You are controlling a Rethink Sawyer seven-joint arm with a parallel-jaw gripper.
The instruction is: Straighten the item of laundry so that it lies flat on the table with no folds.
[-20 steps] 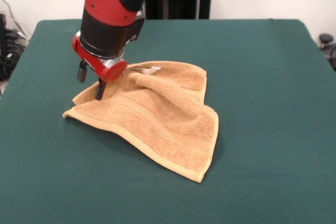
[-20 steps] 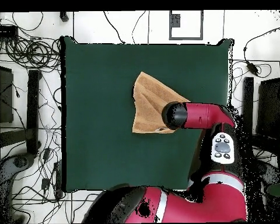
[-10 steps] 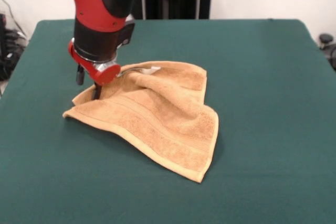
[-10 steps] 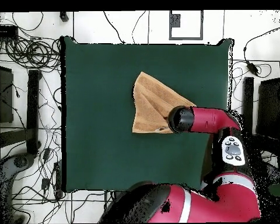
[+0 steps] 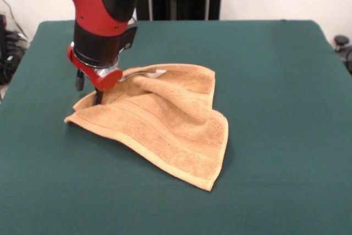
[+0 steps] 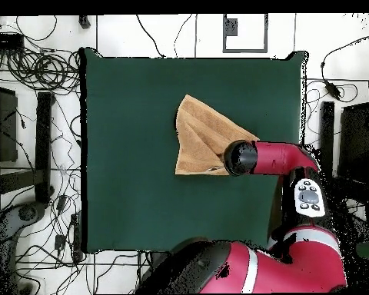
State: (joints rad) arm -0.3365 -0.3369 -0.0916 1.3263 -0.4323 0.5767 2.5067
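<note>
Tan banded towel [image 5: 165, 125] — green table [image 5: 275, 81]

gripper [image 5: 89, 91] shifts toward 9 o'clock in front view, now over the hand towel's [image 5: 159, 122] 9 o'clock corner. that corner drags slightly toward 9 o'clock too. overhead: arm [image 6: 276, 157] swings toward 3 o'clock.

White tiled floor [image 6: 180, 34] w/ tangled black cables [image 6: 34, 69] at left, dark stands [image 6: 44, 142] both sides.
</note>
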